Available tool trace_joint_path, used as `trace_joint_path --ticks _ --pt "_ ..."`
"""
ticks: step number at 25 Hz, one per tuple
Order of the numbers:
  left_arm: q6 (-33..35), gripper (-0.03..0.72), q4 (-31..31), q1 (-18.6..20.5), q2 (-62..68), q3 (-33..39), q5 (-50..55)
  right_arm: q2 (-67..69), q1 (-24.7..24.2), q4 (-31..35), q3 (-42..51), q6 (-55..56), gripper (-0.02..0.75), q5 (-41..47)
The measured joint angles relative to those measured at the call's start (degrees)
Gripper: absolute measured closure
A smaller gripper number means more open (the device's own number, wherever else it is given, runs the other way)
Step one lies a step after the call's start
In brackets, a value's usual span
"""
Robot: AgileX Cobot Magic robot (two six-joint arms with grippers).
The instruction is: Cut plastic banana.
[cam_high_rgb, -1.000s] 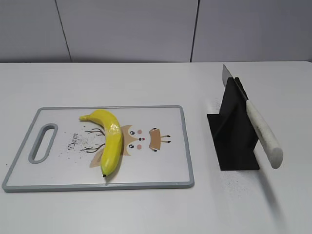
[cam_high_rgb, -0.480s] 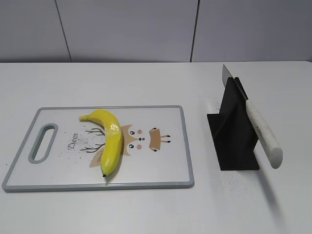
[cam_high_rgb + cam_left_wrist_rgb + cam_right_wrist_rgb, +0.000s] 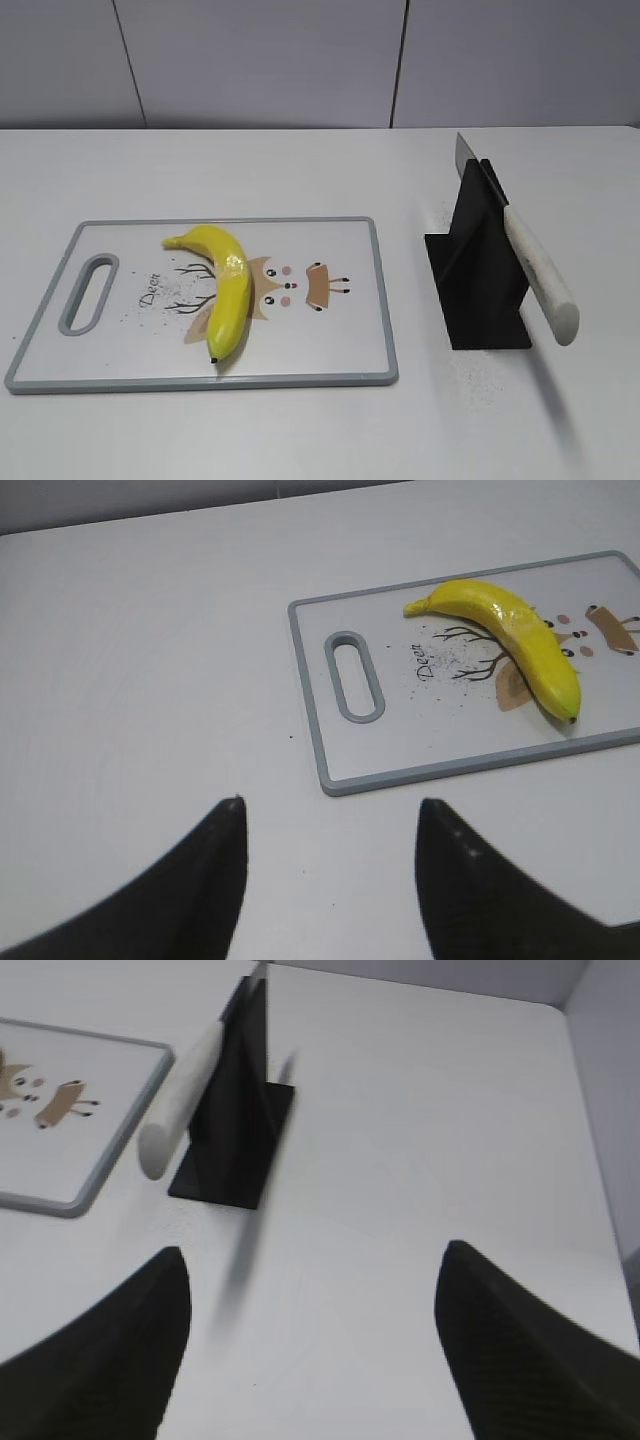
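The plastic banana [image 3: 226, 282] is glossy yellow and curved. It lies on a white cutting board [image 3: 340, 340] with a grey rim, left of the table's middle, and also shows in the left wrist view [image 3: 515, 635]. A knife with a white handle [image 3: 538, 273] rests tilted in a black stand [image 3: 482, 275] on the right; both show in the right wrist view, knife [image 3: 185, 1085] and stand [image 3: 240, 1130]. My left gripper [image 3: 330, 815] is open and empty, well short of the board. My right gripper [image 3: 315, 1260] is open and empty, short of the stand. Neither gripper shows in the exterior view.
The cutting board has a handle slot [image 3: 88, 292] at its left end and a deer drawing [image 3: 290, 285] in the middle. A grey wall runs behind the white table [image 3: 300, 170]. The table's right edge meets a wall [image 3: 610, 1080] in the right wrist view.
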Motion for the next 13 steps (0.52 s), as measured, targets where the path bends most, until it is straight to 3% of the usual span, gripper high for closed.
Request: trace_joint_path --ticks 4,13 --pt "0.0 0.17 0.0 0.0 0.0 0.0 0.0 0.0 -5.4 0.0 0.0 -0.1 0.16 0.0" --pt "0.0 0.17 0.0 0.0 0.0 0.0 0.0 0.0 -6.0 0.0 0.0 -0.1 0.162 0.0"
